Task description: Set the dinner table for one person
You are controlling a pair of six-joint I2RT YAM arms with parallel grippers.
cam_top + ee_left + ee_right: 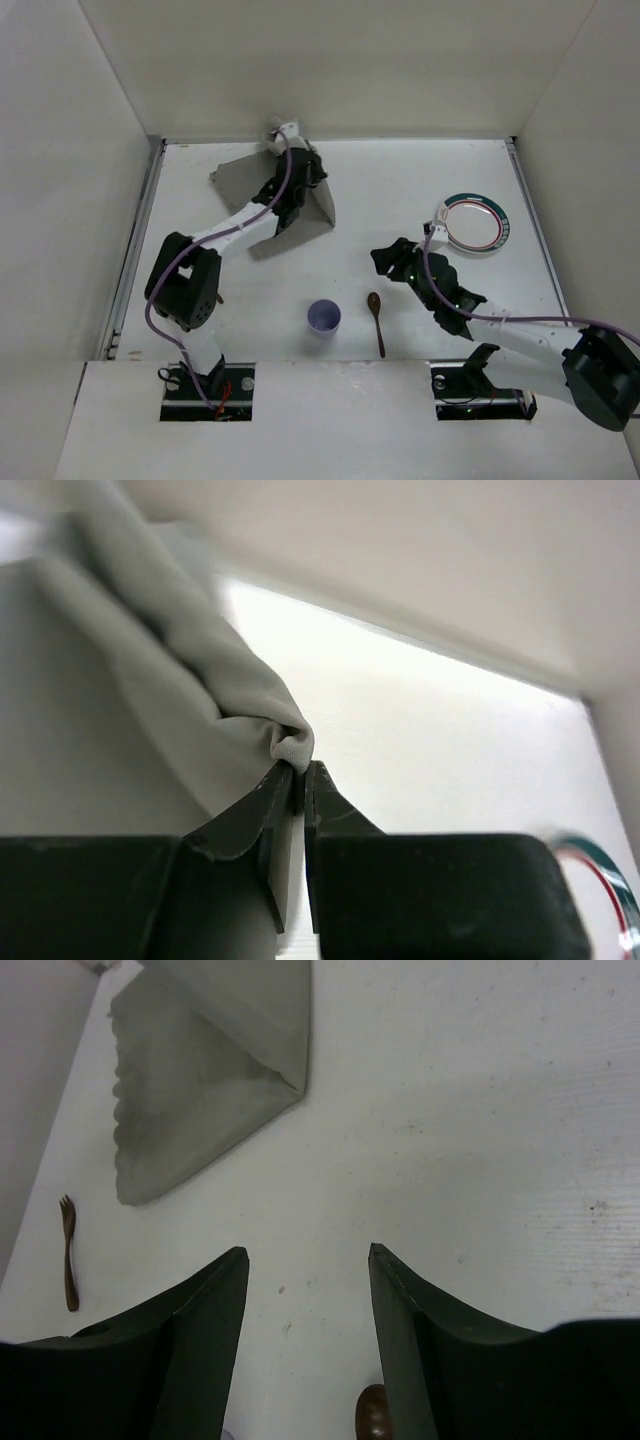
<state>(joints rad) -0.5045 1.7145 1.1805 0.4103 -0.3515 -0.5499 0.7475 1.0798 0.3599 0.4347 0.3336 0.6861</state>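
Observation:
My left gripper (281, 131) is shut on a corner of the grey cloth mat (243, 186) at the back of the white dinner table (400, 190) and holds that corner raised. The left wrist view shows the fingertips (285, 780) pinching bunched grey cloth (200, 690). My right gripper (384, 262) is open and empty, low over the table's middle right; it also shows in the right wrist view (308, 1252). A white plate with a teal and red rim (476, 222) lies behind it on the right. A lilac cup (323, 318) and a brown wooden spoon (377, 320) sit near the front.
Thin metal rails (133, 250) run along the table's side edges, and white walls enclose it. A small brown fork (68, 1250) lies on the table at the left of the right wrist view, below the folded mat (200, 1090). The spoon's bowl (372, 1412) is in front of my right fingers.

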